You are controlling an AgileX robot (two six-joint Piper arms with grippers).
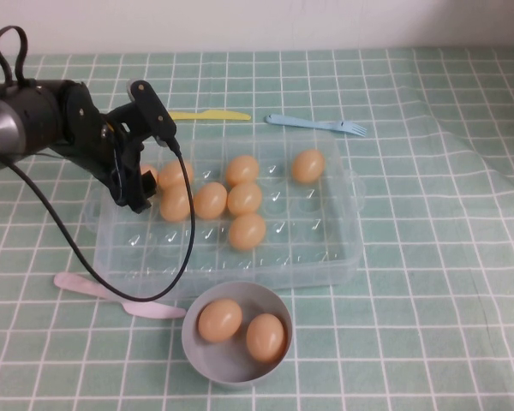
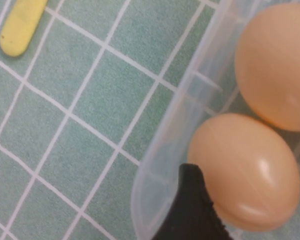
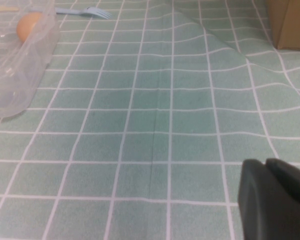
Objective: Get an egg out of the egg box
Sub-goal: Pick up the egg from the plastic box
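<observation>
Your left end effector (image 1: 141, 190) hangs over the egg box's (image 1: 351, 248) left end — grip state unclear. Right end effector (image 3: 275, 200) — low over the counter (image 3: 140, 125), shut on nothing.

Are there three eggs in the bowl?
No, the bowl holds only two eggs, while the left gripper is over the egg box and the right gripper is out over the cloth.

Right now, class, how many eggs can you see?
10. Eight eggs lie in the egg box, two in the bowl. The left end effector, over the box's left end, may hide another. The right end effector sits right of it.
</observation>
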